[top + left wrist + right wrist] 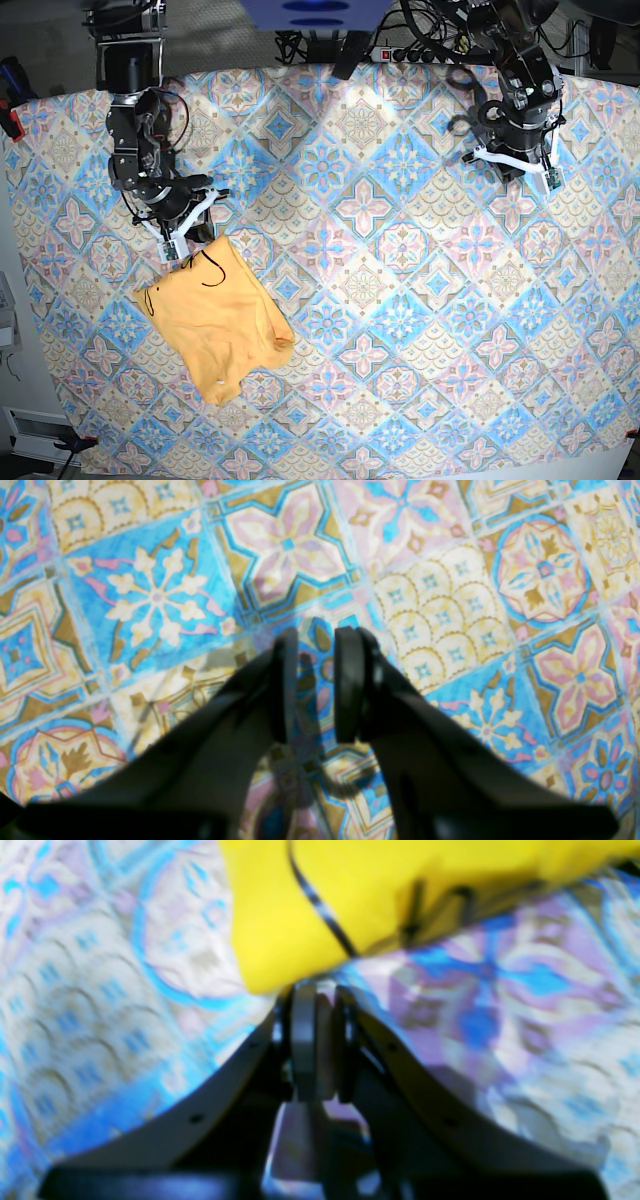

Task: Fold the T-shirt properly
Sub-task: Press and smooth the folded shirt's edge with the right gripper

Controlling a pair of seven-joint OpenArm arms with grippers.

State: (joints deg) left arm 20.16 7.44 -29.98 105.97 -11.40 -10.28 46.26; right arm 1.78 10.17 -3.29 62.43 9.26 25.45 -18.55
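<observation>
The pale yellow-orange T-shirt (215, 315) lies crumpled on the patterned tablecloth at the left of the base view. A thin black squiggle (320, 905) runs across it near its upper corner. My right gripper (322, 990) rests right at that corner of the T-shirt (300, 900). Its jaws stand a narrow gap apart, with tablecloth showing between them and no yellow cloth inside. In the base view this right gripper (190, 238) sits at the shirt's top edge. My left gripper (316, 635) is open over bare tablecloth, far from the shirt, at the upper right (525, 172).
The blue-and-pink patterned tablecloth (400, 300) covers the whole table. Cables and a power strip (400, 50) lie off the table at the lower left. The table's near edge runs along the bottom of the base view.
</observation>
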